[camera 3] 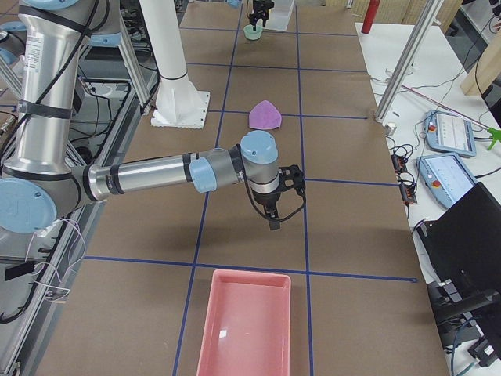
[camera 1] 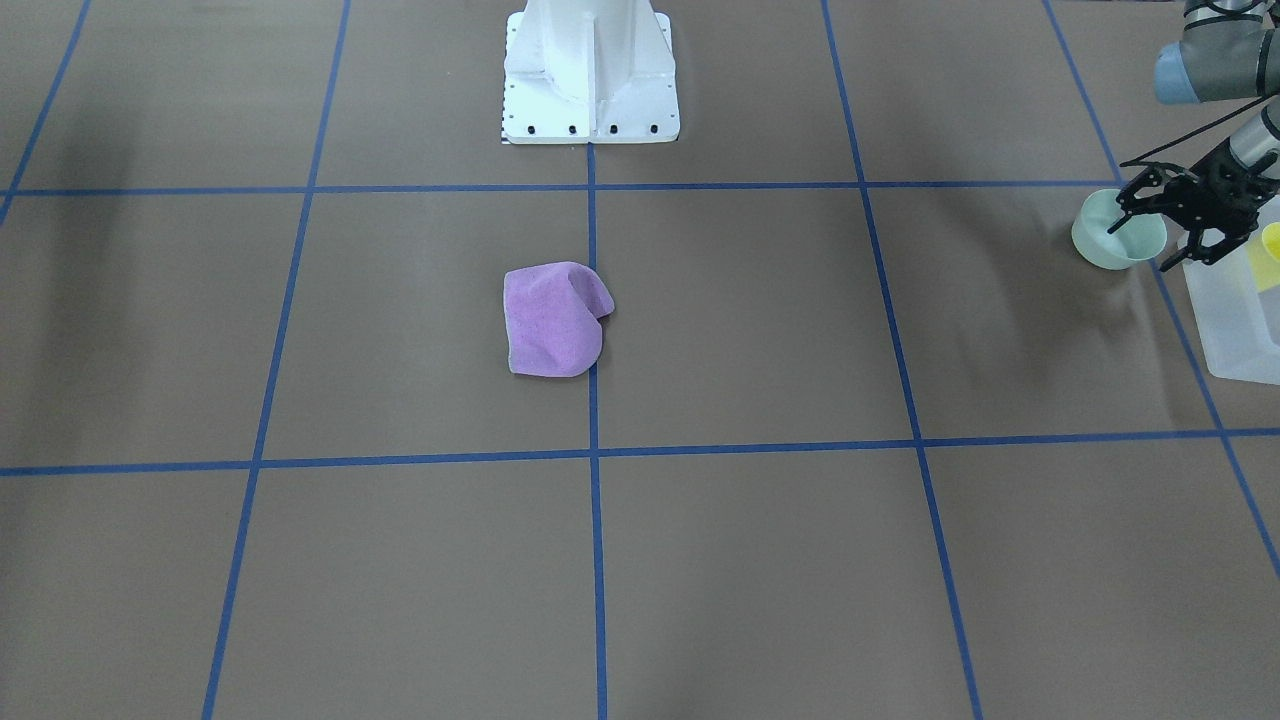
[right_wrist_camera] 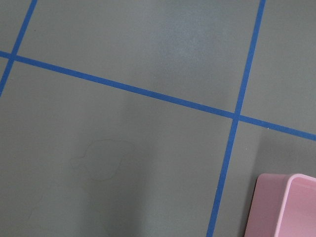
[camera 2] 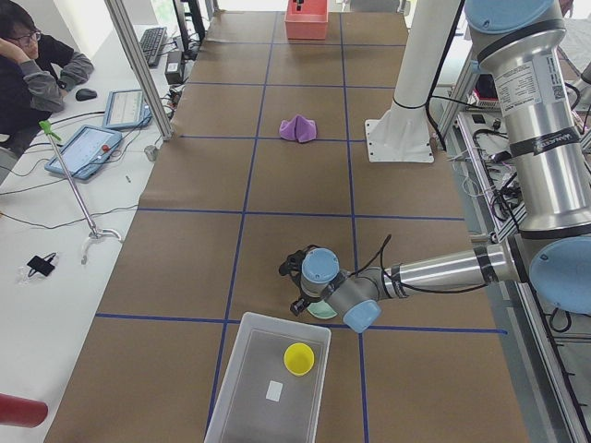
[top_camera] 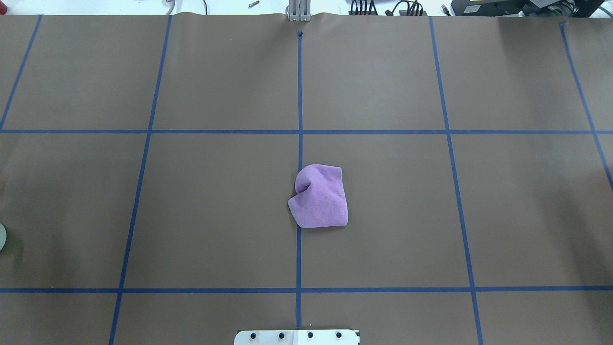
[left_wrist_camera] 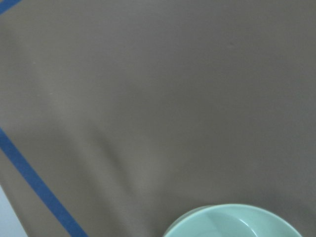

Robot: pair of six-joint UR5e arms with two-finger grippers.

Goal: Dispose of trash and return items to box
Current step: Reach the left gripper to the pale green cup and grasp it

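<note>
Inside white bin, yellow cup, mint bowl beside, perhaps touching

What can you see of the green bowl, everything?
The bowl is pale mint green, round, smooth like plastic, upright and empty as far as shown. It stands on the brown table beside the white box, outside it. The left pincer is open, straddling its rim, one finger inside. Contact is unclear.

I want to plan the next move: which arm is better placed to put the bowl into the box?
The left arm. Its jaws are at the bowl, just beside the box, where the cup already lies. The right arm hangs far away, near the pink bin.
</note>
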